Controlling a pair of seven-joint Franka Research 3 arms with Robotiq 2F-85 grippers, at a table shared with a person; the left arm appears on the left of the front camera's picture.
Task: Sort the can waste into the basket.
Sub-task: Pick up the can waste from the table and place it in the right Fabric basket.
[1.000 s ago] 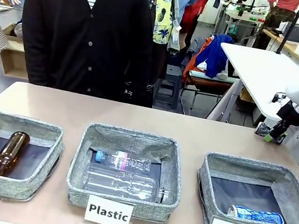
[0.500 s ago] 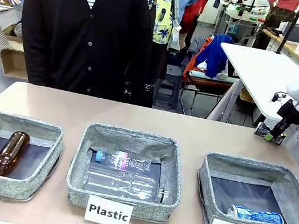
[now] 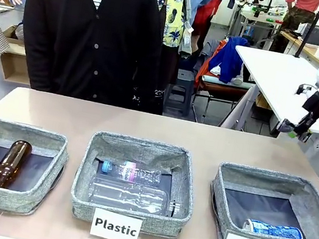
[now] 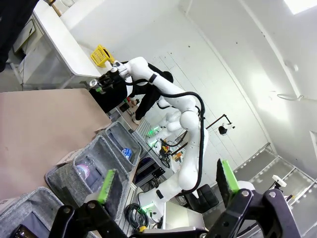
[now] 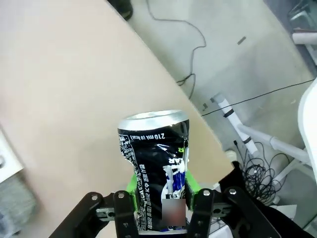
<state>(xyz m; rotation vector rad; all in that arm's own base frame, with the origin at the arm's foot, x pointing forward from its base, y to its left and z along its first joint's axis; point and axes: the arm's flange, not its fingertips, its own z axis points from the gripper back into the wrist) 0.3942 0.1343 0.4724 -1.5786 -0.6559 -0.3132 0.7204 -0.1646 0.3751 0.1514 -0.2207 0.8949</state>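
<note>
Right claw (image 5: 161,198) is clamped on the crushed silver-and-black metal drink can (image 5: 154,166), green pads pressing both sides of its dented body, silver top pointing away from the wrist. In the front view this claw (image 3: 291,128) hangs in the air off the far right corner of the tan bench (image 3: 205,140), with the can a small dark shape at its tip.

The square grey woven-fabric basket with the white "Can" card (image 3: 220,195) sits on the bench below the right claw and nearer the robot, well apart from it. The blue drink can with white print (image 3: 274,229) already lies on its side on that basket's dark liner, at the near edge.

Left claw (image 4: 166,183) has its fingers spread wide with nothing between them, raised and looking across at the right arm and the row of baskets.

Progress: one can appears sorted and the second is picked up and in the air. Left to do, by my read: carry the crushed can over the "Can" basket and let go.
</note>
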